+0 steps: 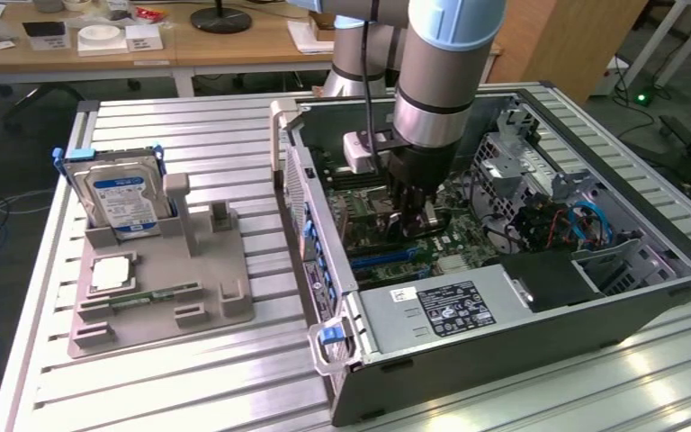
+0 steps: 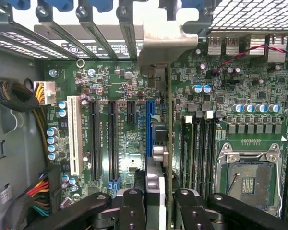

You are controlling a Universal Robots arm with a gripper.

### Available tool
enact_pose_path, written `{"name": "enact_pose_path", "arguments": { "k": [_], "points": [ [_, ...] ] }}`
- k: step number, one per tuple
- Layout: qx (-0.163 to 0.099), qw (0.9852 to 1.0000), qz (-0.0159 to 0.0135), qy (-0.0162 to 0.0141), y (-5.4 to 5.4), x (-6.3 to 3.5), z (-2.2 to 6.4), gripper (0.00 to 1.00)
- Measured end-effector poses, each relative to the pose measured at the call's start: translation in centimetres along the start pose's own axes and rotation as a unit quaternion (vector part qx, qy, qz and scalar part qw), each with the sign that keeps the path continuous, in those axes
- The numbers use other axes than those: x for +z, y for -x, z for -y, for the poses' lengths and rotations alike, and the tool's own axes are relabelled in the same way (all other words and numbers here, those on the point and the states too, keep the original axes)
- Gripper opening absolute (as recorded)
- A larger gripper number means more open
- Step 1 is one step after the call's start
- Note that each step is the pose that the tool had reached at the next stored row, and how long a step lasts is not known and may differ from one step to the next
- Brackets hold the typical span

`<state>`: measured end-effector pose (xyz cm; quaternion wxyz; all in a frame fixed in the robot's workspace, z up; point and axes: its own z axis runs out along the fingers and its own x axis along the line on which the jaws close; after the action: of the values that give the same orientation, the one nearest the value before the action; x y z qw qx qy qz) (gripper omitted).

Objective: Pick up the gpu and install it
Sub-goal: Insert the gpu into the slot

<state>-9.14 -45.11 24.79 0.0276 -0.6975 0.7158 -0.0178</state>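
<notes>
My gripper (image 1: 408, 205) reaches down into the open computer case (image 1: 358, 360), over the motherboard. In the wrist view the gripper (image 2: 161, 211) is shut on the gpu (image 2: 169, 120), a thin dark card seen edge-on that runs away from the fingers (image 2: 132, 208). Its silvery metal bracket (image 2: 163, 43) sits at the case's rear slot openings. The card's edge lies just beside the blue expansion slot (image 2: 149, 124), on the side toward the memory slots (image 2: 197, 148). Whether the card is seated in a slot I cannot tell.
Outside the case, on the exterior view's left, a grey fixture (image 1: 201, 306) holds a blue-labelled hard drive (image 1: 123, 200) and a green memory stick (image 1: 141, 297). Inside are the power supply (image 1: 442, 310), a CPU socket (image 2: 249, 177), black slots (image 2: 110, 139), a white slot (image 2: 74, 134) and cable bundles (image 2: 14, 96).
</notes>
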Motion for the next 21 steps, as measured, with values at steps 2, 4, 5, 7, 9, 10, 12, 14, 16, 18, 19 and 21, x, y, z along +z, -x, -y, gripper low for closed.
{"name": "enact_pose_path", "arguments": {
  "k": [2, 4, 5, 7, 9, 10, 12, 14, 16, 18, 19, 21],
  "points": [
    [0.004, 1.0, -0.0003, 0.0, -0.04, 0.02, -0.01, 0.28],
    [0.005, 1.0, -0.0003, -0.0001, -0.06, 0.02, -0.02, 0.28],
    [0.005, 1.0, -0.0004, -0.0001, -0.06, 0.02, -0.01, 0.28],
    [0.005, 1.0, -0.0004, 0.0, -0.13, 0.03, 0.0, 0.28],
    [0.005, 1.0, -0.0004, -0.0001, -0.26, 0.04, 0.0, 0.28],
    [0.005, 1.0, -0.0004, 0.0, -0.31, 0.05, -0.01, 0.28],
    [0.005, 1.0, -0.0003, -0.0001, -0.33, 0.12, -0.02, 0.28],
    [0.005, 1.0, -0.0004, 0.0, -0.34, 0.25, -0.14, 0.28],
    [0.005, 1.0, -0.0004, 0.0002, -0.34, 0.4, -0.27, 0.28],
    [0.005, 1.0, -0.0004, 0.0005, -0.35, 0.54, -0.36, 0.28],
    [0.005, 1.0, -0.0004, 0.0007, -0.35, 0.6, -0.37, 0.28],
    [0.005, 1.0, -0.0005, 0.0008, -0.37, 0.68, -0.39, 0.28]
  ]
}}
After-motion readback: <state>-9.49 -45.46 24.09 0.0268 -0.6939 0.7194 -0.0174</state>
